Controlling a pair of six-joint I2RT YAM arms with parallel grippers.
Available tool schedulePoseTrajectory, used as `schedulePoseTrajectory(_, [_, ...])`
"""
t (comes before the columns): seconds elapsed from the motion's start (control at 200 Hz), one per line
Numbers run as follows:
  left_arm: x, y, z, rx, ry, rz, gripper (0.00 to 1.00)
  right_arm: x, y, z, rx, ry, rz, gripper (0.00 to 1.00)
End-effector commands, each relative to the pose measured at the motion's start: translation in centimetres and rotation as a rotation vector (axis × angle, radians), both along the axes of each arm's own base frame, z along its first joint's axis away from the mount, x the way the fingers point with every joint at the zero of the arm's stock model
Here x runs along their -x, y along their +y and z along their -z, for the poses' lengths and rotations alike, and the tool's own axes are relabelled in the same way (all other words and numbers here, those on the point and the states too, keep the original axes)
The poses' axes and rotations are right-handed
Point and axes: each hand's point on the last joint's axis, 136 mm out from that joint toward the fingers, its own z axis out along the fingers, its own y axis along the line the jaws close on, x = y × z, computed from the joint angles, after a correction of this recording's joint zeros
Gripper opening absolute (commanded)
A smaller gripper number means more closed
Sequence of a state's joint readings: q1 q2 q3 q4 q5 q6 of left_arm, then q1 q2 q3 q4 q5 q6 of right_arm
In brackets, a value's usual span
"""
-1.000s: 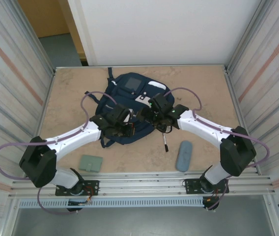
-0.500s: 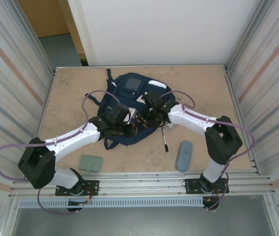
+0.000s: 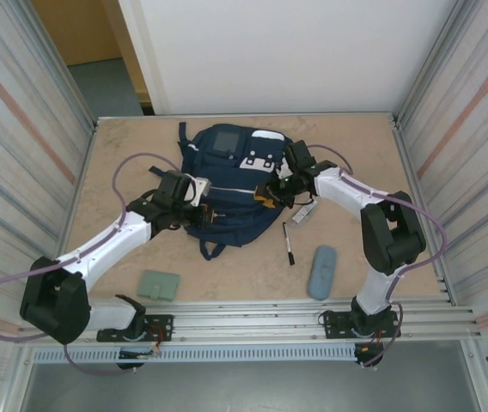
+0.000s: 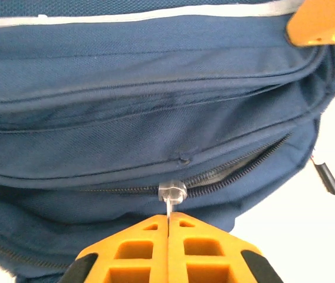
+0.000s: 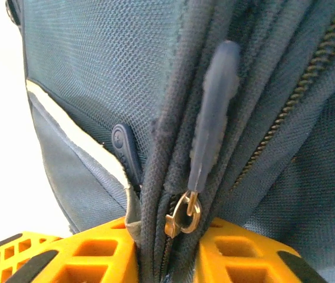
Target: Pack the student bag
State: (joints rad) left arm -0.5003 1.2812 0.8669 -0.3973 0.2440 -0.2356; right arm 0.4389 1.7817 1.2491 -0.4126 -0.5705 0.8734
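**Navy bag lying flat**

The student bag (image 3: 229,174) lies toward twelve o'clock on the surface (image 3: 124,154). It is navy blue with white patches and a thin light stripe, dark straps (image 3: 212,250) trail mostly toward ten o'clock, and one zip (image 4: 238,171) is partly open.

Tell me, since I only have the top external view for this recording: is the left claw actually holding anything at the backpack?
Observer: Yes. In the left wrist view the left claw is shut on a thin metal zipper tab of the student bag.
Operator: Is that zipper open at all?
Observer: Partly. Toward the picture's right of the slider the teeth are parted; on its other side they are meshed.
Operator: And the right claw?
Observer: In the right wrist view the right claw pinches a raised fold of the bag's fabric, with a navy rubber pull hanging from a brass ring at the fold.
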Motion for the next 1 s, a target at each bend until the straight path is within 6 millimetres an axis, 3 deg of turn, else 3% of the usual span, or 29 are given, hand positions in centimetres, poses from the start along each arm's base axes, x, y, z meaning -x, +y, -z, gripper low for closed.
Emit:
schedulePoseTrajectory(0.0, [1.6,-0.8,-0.4,0.057,0.024,0.040,0.00,-2.0,-2.3,0.6,0.043,-0.078,-0.026,0.38])
schedulePoseTrajectory(0.05, [2.0,-2.3,-0.8,0.086,0.024,0.066,0.00,-1.7,-2.2,0.6,0.019,-0.040,-0.011,0.47])
schedulePoseTrajectory(0.11, [2.4,-4.1,-1.5,0.089,-0.009,0.087,0.00,-0.7,-0.7,-1.2,-0.073,-0.025,-0.050,0.63])
schedulePoseTrajectory(0.15, [2.6,-5.4,-2.1,0.083,-0.046,0.103,0.00,0.0,-0.4,-2.3,-0.083,-0.023,-0.047,0.69])
schedulePoseTrajectory(0.266, [2.3,-6.7,-3.0,0.050,-0.070,0.109,0.00,0.9,-2.8,-3.0,0.066,-0.076,0.030,0.79])
schedulePoseTrajectory(0.376, [1.8,-6.6,-2.5,0.047,-0.033,0.067,0.00,1.1,-5.2,-2.1,0.201,-0.081,0.068,0.80])
schedulePoseTrajectory(0.461, [1.6,-6.6,-1.4,0.055,0.004,0.034,0.29,1.8,-5.4,-1.7,0.205,-0.074,0.061,0.81])
schedulePoseTrajectory(0.526, [1.3,-6.2,-0.3,0.036,0.065,-0.020,0.38,2.0,-5.3,-1.4,0.202,-0.084,0.075,0.80])
schedulePoseTrajectory(0.641, [1.1,-6.5,1.7,0.026,0.175,-0.132,0.41,2.2,-5.0,-1.7,0.232,-0.138,0.041,0.79])
schedulePoseTrajectory(0.742, [1.4,-7.1,2.6,-0.010,0.192,-0.177,0.42,2.6,-2.0,-3.2,0.204,-0.277,-0.144,0.80])
schedulePoseTrajectory(0.797, [1.3,-7.0,2.9,-0.032,0.181,-0.204,0.43,2.6,-1.6,-3.4,0.270,-0.290,-0.156,0.82])
schedulePoseTrajectory(0.877, [1.1,-7.1,3.3,-0.012,0.188,-0.221,0.43,2.4,-2.3,-3.2,0.373,-0.228,-0.058,0.86])
schedulePoseTrajectory(0.992, [0.5,-7.0,3.4,0.007,0.197,-0.247,0.44,3.0,-2.7,-1.3,0.385,-0.083,0.176,0.84])
